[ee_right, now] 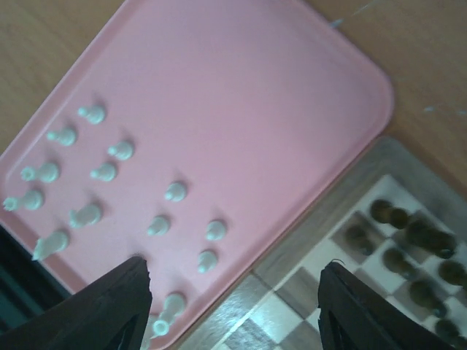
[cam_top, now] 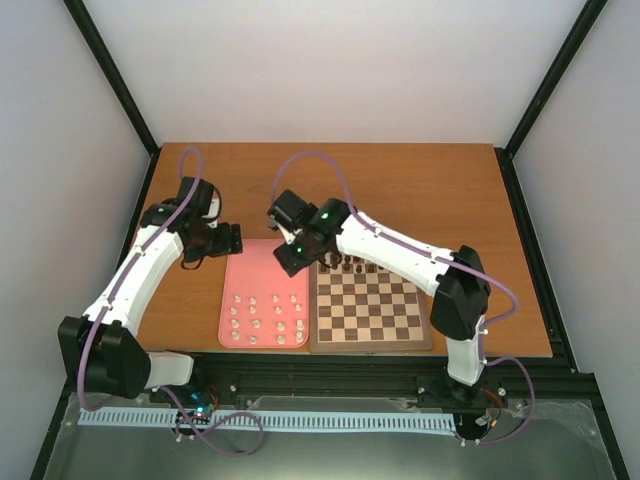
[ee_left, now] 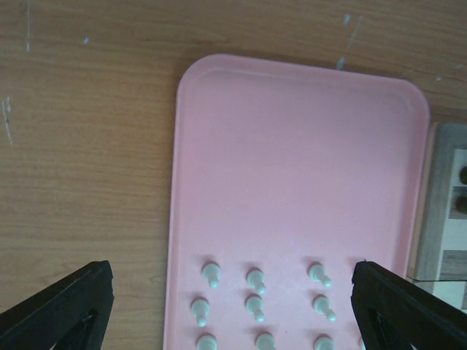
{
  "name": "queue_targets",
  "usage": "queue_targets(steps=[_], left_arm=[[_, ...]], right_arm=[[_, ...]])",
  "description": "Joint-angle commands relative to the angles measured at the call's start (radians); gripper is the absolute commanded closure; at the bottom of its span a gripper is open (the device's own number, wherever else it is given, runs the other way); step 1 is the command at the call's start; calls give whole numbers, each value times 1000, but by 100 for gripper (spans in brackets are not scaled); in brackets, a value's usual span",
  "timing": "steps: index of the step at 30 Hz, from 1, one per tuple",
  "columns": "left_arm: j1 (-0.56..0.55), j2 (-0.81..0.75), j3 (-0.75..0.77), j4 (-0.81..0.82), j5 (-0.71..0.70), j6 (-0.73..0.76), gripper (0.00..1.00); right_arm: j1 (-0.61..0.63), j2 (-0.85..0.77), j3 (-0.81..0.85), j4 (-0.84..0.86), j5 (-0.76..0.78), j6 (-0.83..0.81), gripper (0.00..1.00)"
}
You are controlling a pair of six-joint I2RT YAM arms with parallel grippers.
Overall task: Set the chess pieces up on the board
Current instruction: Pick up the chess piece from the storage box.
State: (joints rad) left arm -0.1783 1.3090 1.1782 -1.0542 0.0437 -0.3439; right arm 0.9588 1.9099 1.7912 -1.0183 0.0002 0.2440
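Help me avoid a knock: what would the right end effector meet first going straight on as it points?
Probably the pink tray, near its edge beside the board, with a white chess piece close by; depth is unclear.

We hold left arm (cam_top: 140,275) bent, wrist forward; left gripper (ee_left: 232,270) jaws spread wide. Our right arm (cam_top: 400,255) reaches forward-left, wrist pitched down; right gripper (ee_right: 235,266) jaws equally wide.

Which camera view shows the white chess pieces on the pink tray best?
The right wrist view: the chess pieces are close and large there, so their shapes show on the pink tray. The top external view shows them only as tiny dots. The left wrist view shows only a few, at its bottom edge.
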Motion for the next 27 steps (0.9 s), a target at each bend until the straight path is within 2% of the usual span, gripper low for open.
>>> queue_targets(steps=[1, 5, 10, 16, 27], left_arm=[[72, -32, -51, 40, 42, -48, 0], [196, -61, -108, 56, 126, -52, 0], [204, -96, -132, 61, 108, -71, 0], [209, -103, -142, 64, 116, -78, 0], [209, -97, -129, 67, 132, -76, 0]], right_arm=[[46, 28, 12, -33, -30, 22, 40], [64, 42, -57, 15, -87, 61, 49], [66, 96, -98, 33, -108, 70, 62], [74, 143, -110, 56, -145, 64, 63], [77, 239, -55, 19, -118, 59, 62]])
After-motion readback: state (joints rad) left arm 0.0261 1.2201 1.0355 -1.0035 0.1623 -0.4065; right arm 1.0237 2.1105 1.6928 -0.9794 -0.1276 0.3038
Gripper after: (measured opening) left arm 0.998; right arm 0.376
